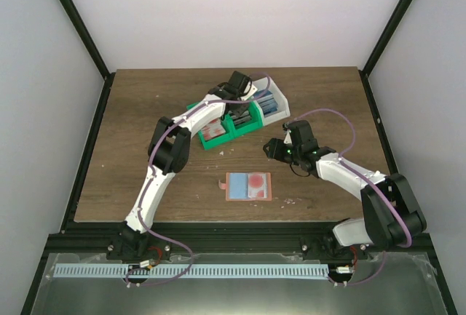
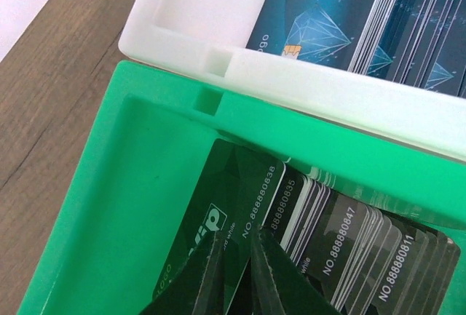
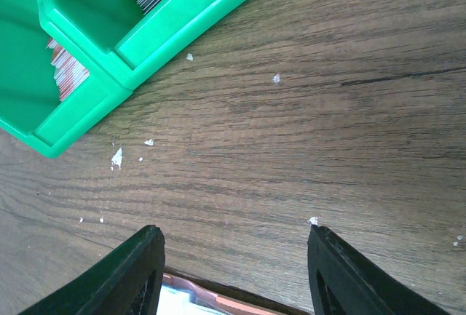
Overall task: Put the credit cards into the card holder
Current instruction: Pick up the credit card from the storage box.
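Where the left hand (image 2: 238,246) dips into the green bin (image 2: 131,206), its two fingers stand almost together on the upper edge of the front dark card (image 2: 244,184). This is not yet a pinch on that one card. The card leans at the head of a packed row of dark cards (image 2: 349,242), all on edge, face against face.

Judged from that, each card is light, thin, stiff across its face and glossy. It is likely to slip under a weak grip and to drag a neighbour up with it. Take the exposed top edge near the middle of its length, and lift along the card's own plane.

Beyond the green wall sits the white bin (image 2: 189,17) with a row of blue cards (image 2: 328,17). Another compartment of the green bin holds red-and-white cards (image 3: 67,75).

The right hand (image 3: 233,231) hangs over bare bench (image 3: 328,111), fingers wide apart, nothing between them. Near it lies the card holder (image 1: 248,185), opened flat toward the front of the bench and well apart from the bins. The holder looks soft and light, so it is likely to slide or fold when a card is pushed in. Hold down one flap close to the pocket mouth.
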`<state>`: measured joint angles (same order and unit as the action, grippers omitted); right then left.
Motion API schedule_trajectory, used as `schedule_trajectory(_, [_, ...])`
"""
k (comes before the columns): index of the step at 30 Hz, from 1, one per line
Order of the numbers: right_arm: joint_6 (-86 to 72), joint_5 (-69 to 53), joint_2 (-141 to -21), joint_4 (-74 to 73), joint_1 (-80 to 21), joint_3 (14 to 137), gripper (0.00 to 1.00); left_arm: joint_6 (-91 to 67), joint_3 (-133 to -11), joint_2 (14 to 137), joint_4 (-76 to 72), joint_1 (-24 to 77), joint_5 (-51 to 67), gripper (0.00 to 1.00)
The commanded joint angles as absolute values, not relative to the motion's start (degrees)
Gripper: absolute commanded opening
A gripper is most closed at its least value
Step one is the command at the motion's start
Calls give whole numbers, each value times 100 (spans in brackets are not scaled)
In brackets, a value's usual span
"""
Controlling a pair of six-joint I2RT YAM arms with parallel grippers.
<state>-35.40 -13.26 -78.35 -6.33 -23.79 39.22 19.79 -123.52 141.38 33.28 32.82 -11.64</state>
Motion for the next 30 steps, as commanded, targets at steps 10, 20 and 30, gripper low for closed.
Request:
schedule_trajectory(10, [-3515,-1286,-7814,-542,-2328,3857,55,2436,-11962,14086,2495,3216,-2063,13])
schedule_trajectory(20, [-3551,-1376,-7771,-534,-2326,3889,55,2828,-11690,14113,2210,3214,-2121,16])
schedule_trajectory(30, [-3559,-1354,-7698,-565,-2327,3897,55,2839,-11797,14014,2447,3216,-1707,0])
